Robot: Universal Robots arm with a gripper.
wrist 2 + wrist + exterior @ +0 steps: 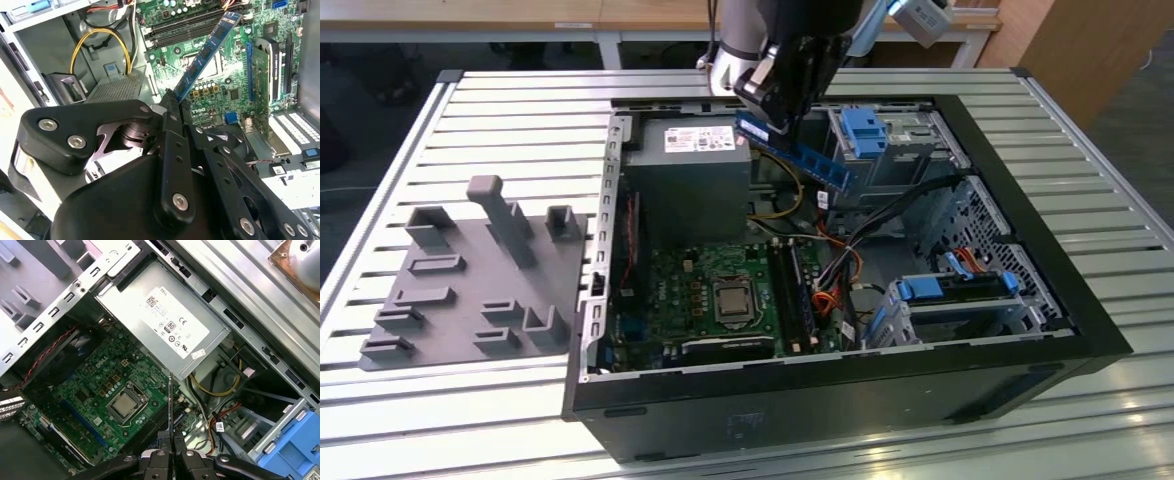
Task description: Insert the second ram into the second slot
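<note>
My gripper (778,108) hangs over the open computer case (1014,250), shut on the second ram (803,157), a thin blue board that slants down toward the exterior view's right. In the second wrist view the ram (206,54) reaches from the black fingers (170,107) out over the green motherboard (210,95). In the first wrist view the ram (171,410) is edge-on between the fingertips (160,456). The long black memory slots (794,292) lie well below it, beside the processor (730,300). Which of them is the second slot I cannot tell.
A grey power supply (687,175) fills the case's back left corner. Blue drive-bay clips (865,130) and drive cages (961,290) stand on the exterior view's right, with loose cables (834,265) near the slots. A grey fixture plate (474,280) lies left of the case on the slatted table.
</note>
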